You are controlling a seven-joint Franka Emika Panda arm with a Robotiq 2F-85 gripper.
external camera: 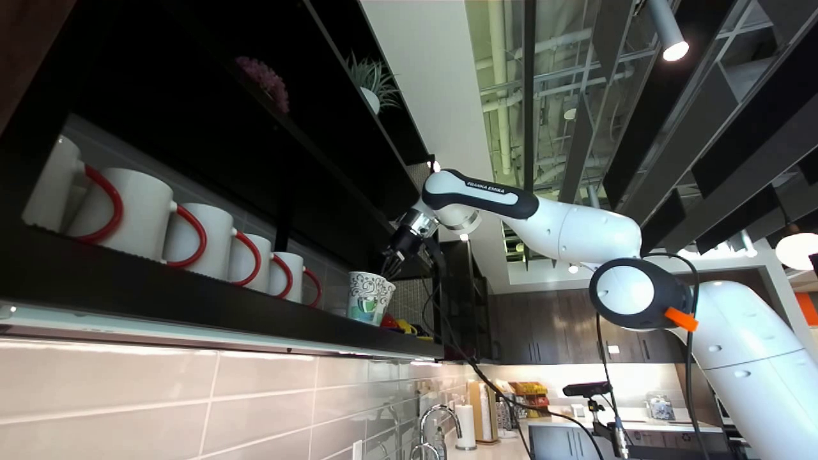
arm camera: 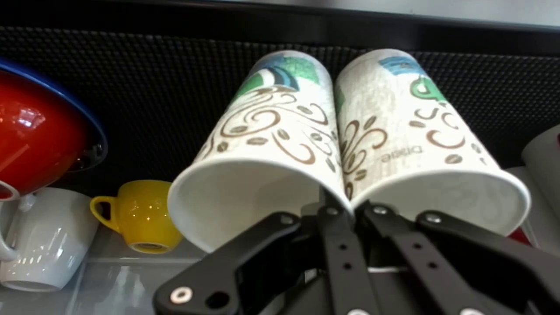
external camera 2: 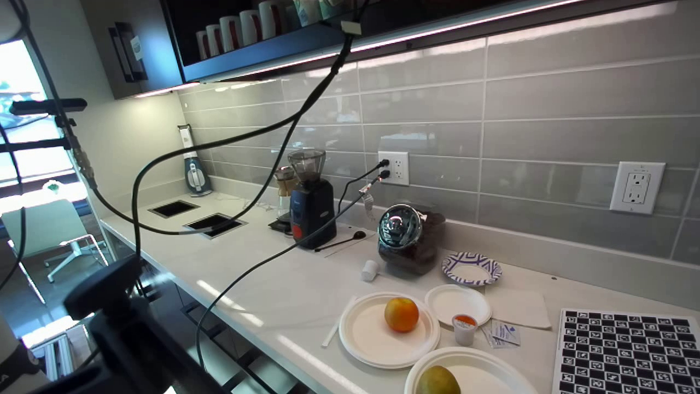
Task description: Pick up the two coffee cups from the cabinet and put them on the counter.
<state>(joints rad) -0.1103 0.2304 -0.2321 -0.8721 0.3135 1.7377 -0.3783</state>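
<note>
Gripper [arm camera: 351,211]: jaws all but together, pinching the walls of the two cups [arm camera: 275,127] where they meet; one fingertip inside each mouth, a detail for the wrist view alone

Cups upright, side by side, touching, at the front edge of the shelf [external camera: 211,297] in the dark cabinet [external camera: 358,147]; brown scrolls and beans printed on both

In an exterior view, the white arm [external camera: 575,223] reaches to that edge from the room side; a row of white mugs [external camera: 134,211] with red handles stands along the shelf near the cups

Wrist view gives a red bowl [arm camera: 39,131] with a blue rim, a small yellow mug [arm camera: 148,214], and the woven-looking floor of the shelf under the cups

Counter [external camera 2: 273,284] spread out in an exterior view: orange [external camera 2: 402,314] on a plate [external camera 2: 355,342] near the front edge, green fruit [external camera 2: 438,381] on the next plate [external camera 2: 492,377], dark jar [external camera 2: 424,246] with a shiny lid toward the back edge; at that view's top border the cups are cut off
</note>
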